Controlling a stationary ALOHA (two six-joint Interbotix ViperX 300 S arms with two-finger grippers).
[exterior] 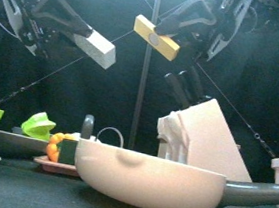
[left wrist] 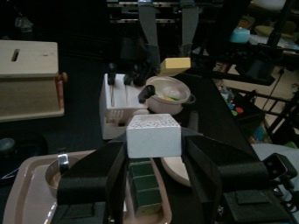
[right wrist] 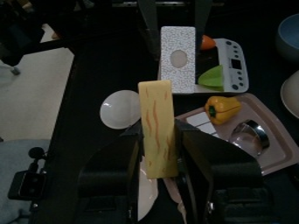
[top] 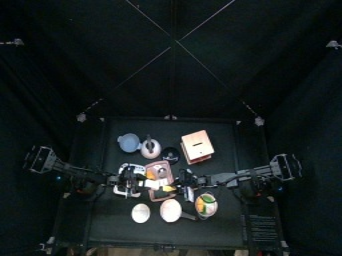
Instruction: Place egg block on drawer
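A cream pan (exterior: pixel 143 178) with a dark handle fills the foreground, a white slanted block (exterior: pixel 207 136) rising behind it, while overhead the left gripper (exterior: pixel 96 44) holds a white block (exterior: pixel 101 49) and the right gripper (exterior: pixel 161 39) a yellow block (exterior: pixel 154 37).

top straight down; front level; wrists share tray (left wrist: pixel 35 175).

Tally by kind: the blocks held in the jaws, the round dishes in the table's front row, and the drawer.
blocks: 2 (white block, yellow block)
front-row dishes: 3 ()
drawer: 1
Total: 6
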